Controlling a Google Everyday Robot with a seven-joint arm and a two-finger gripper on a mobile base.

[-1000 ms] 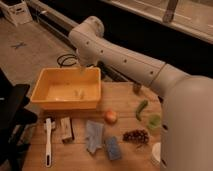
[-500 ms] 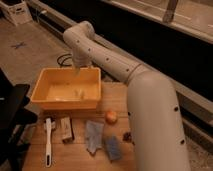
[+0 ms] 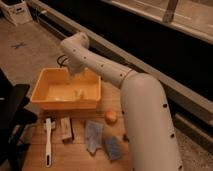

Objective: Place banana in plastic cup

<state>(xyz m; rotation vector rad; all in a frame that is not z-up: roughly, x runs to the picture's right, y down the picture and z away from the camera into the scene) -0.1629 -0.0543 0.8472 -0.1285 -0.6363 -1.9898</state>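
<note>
Camera view: your gripper [image 3: 76,78] hangs over the yellow plastic tub [image 3: 65,103], near its twelve o'clock rim, partly open. It holds nothing.

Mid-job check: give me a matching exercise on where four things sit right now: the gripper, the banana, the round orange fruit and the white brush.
Things:
1. gripper
2. banana
3. round orange fruit
4. white brush

Places:
A. lying on the wooden table, front left
B. lying inside the yellow bin
C. over the back part of the yellow bin
D. on the table beside the white arm, off the bin's front right corner

Pairs: 1-C; 2-B; 3-D; 4-A
</note>
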